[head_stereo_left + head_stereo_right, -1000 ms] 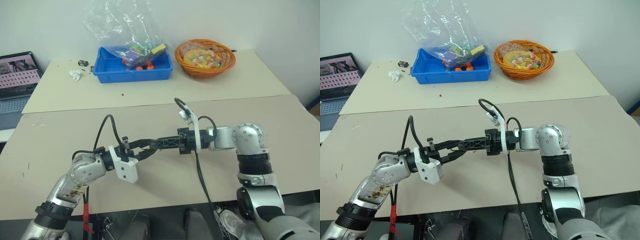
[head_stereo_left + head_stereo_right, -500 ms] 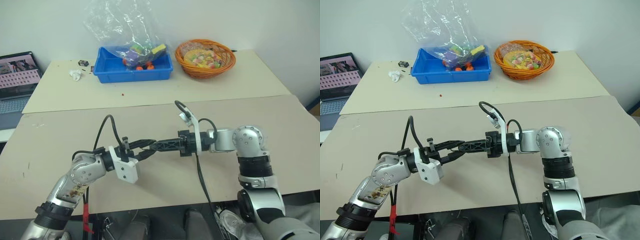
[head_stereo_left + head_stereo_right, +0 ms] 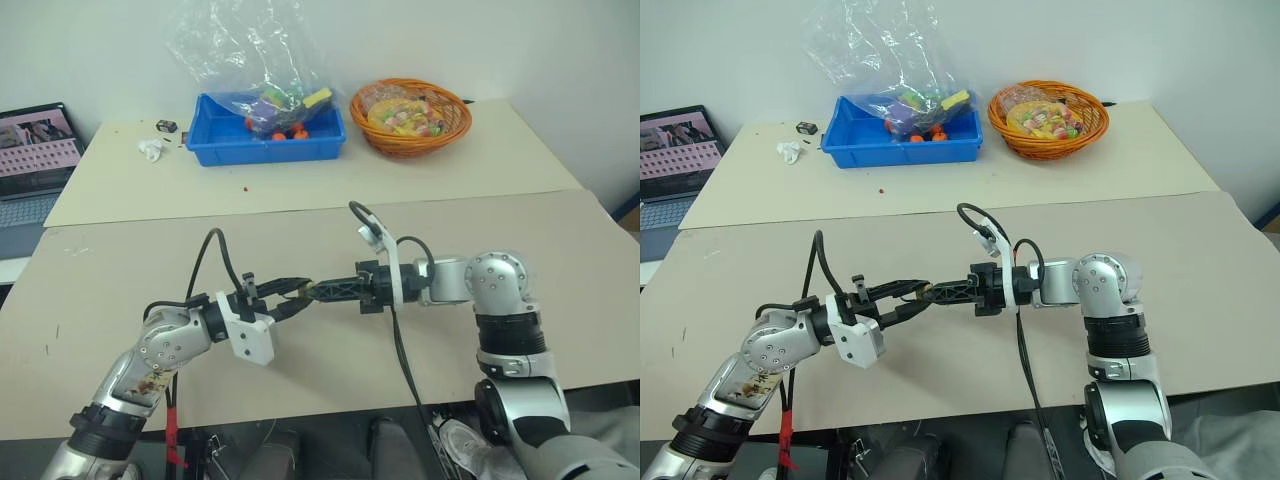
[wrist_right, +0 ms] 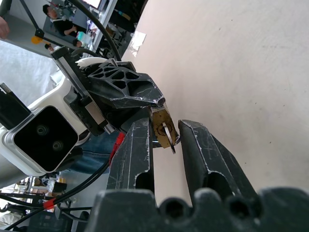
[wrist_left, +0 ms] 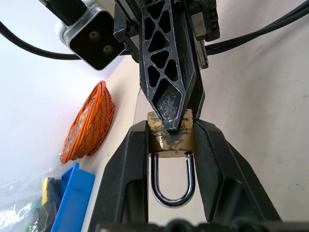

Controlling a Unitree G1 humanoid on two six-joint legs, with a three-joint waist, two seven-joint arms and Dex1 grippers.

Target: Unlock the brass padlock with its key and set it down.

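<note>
Left pincer [image 5: 171, 145] is clamped on the brass padlock [image 5: 170, 137]: body squeezed between both fingers [image 5: 126, 169], silver shackle [image 5: 172, 181] pointing back toward the wrist, looks seated in the body. Padlock is held in the air above the near counter [image 3: 560, 240], not resting on it.

Right pincer [image 4: 166, 140] comes in from the opposite side, tip to tip with the left one. Its fingers [image 4: 137, 150] bracket the key [image 4: 166, 137] sticking out of the padlock's bottom face; clear gap on both sides, neither finger is against the key. It isn't gripping the key.

Relative to the padlock: blue bin [image 3: 265, 135] with plastic bag [image 3: 240, 50] well beyond it on the far counter, orange basket [image 3: 410, 115] beside the bin, laptop [image 3: 35, 160] far off to the left.
</note>
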